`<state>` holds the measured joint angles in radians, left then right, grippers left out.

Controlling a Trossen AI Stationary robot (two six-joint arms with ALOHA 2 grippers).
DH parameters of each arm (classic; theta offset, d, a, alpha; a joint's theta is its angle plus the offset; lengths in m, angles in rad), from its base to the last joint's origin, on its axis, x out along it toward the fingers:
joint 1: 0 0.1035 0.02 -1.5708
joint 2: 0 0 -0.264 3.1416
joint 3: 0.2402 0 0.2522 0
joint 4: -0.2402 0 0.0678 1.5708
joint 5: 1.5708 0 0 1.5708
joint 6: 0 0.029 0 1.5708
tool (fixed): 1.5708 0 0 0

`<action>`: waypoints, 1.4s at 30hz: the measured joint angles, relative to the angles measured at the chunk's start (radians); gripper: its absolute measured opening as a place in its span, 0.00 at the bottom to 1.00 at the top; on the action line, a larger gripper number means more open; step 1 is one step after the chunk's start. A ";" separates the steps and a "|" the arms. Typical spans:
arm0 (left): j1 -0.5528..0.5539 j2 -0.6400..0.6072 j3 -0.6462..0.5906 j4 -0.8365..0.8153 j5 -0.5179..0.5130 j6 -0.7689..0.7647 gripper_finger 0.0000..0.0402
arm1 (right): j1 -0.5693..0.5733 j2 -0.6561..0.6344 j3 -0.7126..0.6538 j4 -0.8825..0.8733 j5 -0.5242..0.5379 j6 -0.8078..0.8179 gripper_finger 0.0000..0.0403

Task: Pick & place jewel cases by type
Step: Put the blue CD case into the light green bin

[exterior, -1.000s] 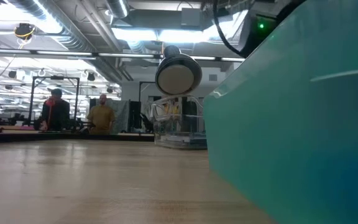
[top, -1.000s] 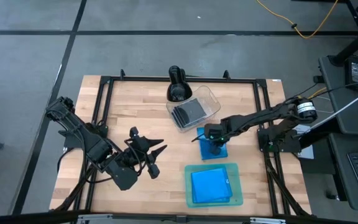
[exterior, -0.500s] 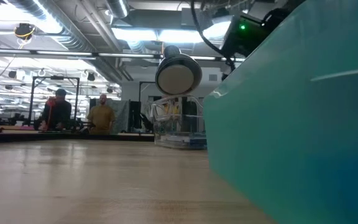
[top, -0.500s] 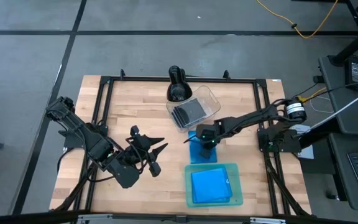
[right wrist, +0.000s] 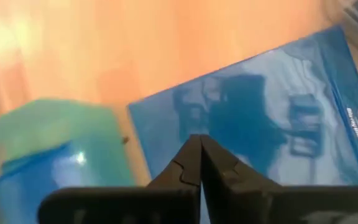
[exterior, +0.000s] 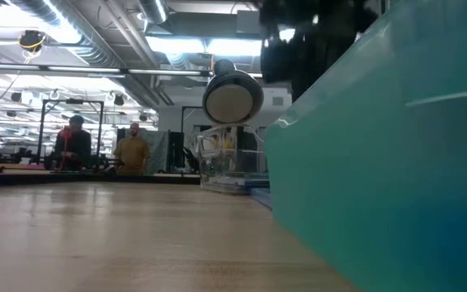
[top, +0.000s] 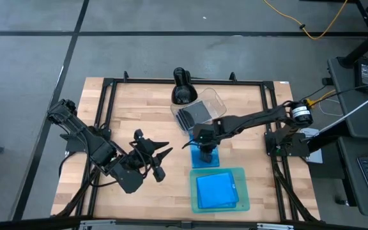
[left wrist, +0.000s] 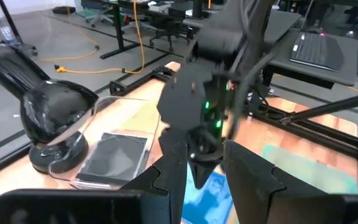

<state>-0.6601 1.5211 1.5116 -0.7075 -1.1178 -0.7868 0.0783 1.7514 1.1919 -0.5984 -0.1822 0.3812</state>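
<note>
Moving leftward above the wooden surface (top: 133,108) since the earlier frames, the right gripper (top: 204,142), fingers pressed together, is raised above a flat bright blue plastic jewel case (top: 204,156) lying just beyond the translucent teal tray (top: 243,191). I judge the blue-sorting step is under way; next calls for getting a fingertip under an edge. Counted: one loose blue case, at least one blue case in the tray, dark cases in the clear plastic tub (top: 214,102); the left gripper (top: 160,153) is waiting half-spread, empty.

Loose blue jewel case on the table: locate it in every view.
High: blue jewel case under the right end effector, beside the teal tray.
Low: only a blue sliver.
Left wrist: low centre.
Right wrist: fills the centre.
Shared landmark: teal tray.
</note>
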 joint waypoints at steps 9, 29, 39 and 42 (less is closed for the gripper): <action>0.004 0.077 0.000 -0.084 0.082 -0.134 0.25 | 0.077 -0.055 0.111 -0.296 0.209 -0.116 0.01; 0.217 0.408 0.000 -0.116 0.463 -0.583 0.25 | 0.114 -0.405 -0.560 0.037 0.247 0.077 0.02; 0.383 0.408 0.000 0.124 0.550 -0.457 0.45 | 0.069 -0.400 -0.644 0.175 0.195 -0.007 0.02; 0.419 0.421 0.000 0.155 0.609 -0.456 0.54 | 0.049 -0.400 -0.658 0.208 0.181 -0.048 0.02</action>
<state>-0.2414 1.9422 1.5116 -0.5530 -0.5085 -1.2426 0.1271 1.3510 0.5344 -0.3909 -0.0013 0.3330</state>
